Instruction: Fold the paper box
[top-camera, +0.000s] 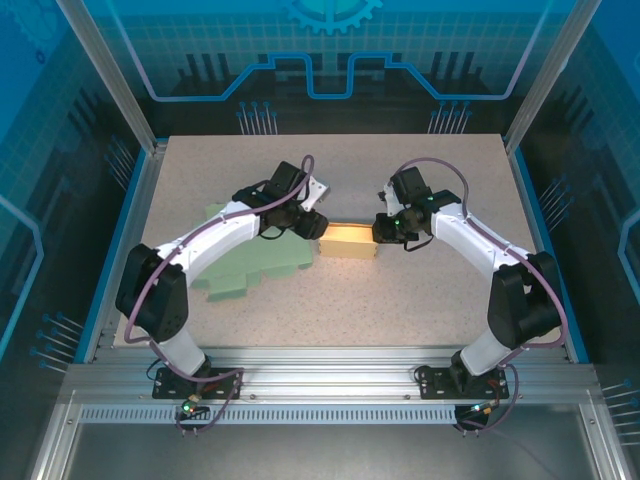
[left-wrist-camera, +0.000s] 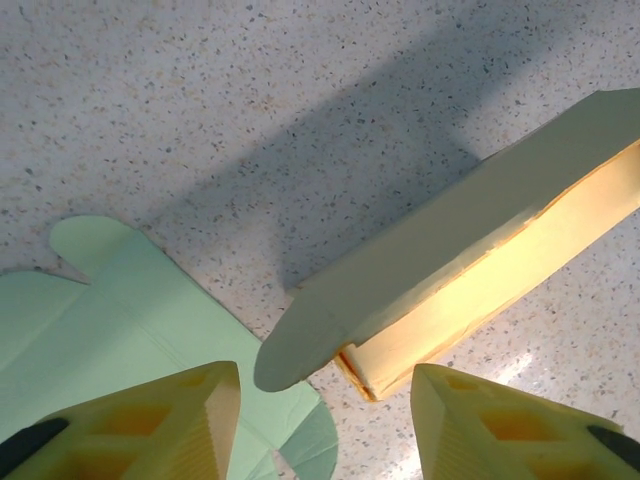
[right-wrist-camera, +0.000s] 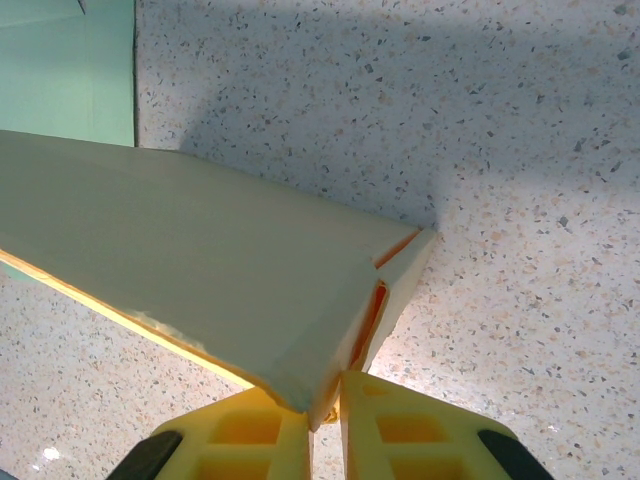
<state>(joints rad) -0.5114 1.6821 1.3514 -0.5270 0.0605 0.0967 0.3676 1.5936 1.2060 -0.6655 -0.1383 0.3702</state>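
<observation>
The paper box is a long cream-yellow carton lying on the table between the two arms. In the left wrist view the paper box runs off to the upper right, and its rounded end flap sticks out just ahead of my fingertips. My left gripper is open, its jaws apart, with nothing between them. In the top view, my left gripper sits at the box's left end. My right gripper is shut on the thin edge of the paper box at its right end.
Flat pale-green cardboard sheets lie under and left of the left arm, one corner reaching below my left fingers. The speckled tabletop spreads in front of the box. Frame posts stand at the table's sides.
</observation>
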